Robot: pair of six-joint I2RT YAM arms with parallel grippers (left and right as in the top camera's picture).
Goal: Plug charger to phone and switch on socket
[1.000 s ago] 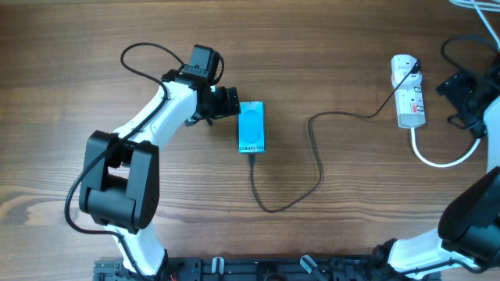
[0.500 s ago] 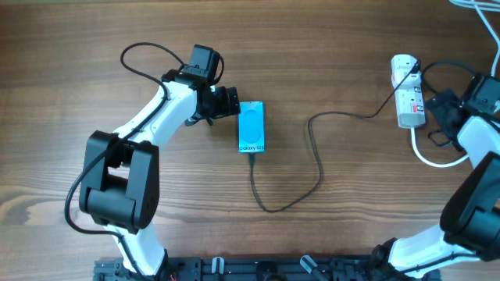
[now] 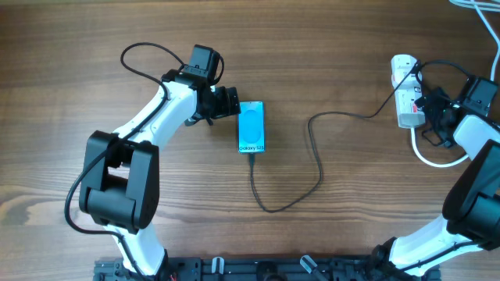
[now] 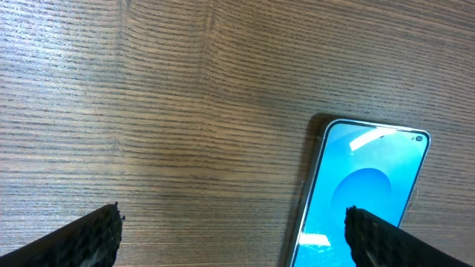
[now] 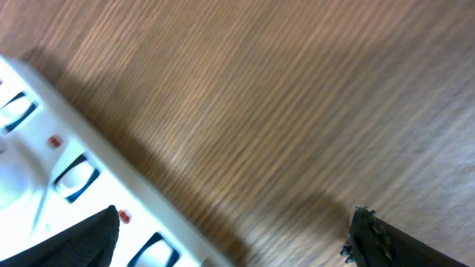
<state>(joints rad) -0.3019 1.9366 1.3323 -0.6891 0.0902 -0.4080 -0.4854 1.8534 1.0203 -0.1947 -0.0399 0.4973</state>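
Right end effector [image 3: 432, 117] spread empty, at 4 o'clock of socket [image 3: 408, 90], tabletop [image 3: 351, 47] 2 o'clock; charger [image 3: 320, 173] seems seated in phone [image 3: 251, 127]. Press one fingertip squarely on rocker [image 5: 76, 178], don't shove it.

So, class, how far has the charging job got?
Looks done: the charger meets the lower end of the phone. In hand: the right gripper, jaws open, sits beside the socket. Left, it seems: pressing its switch. The left gripper hangs open beside the phone.

Left hand [image 3: 233, 102] and right hand [image 3: 430, 117] both hang low, jaws spread wide.
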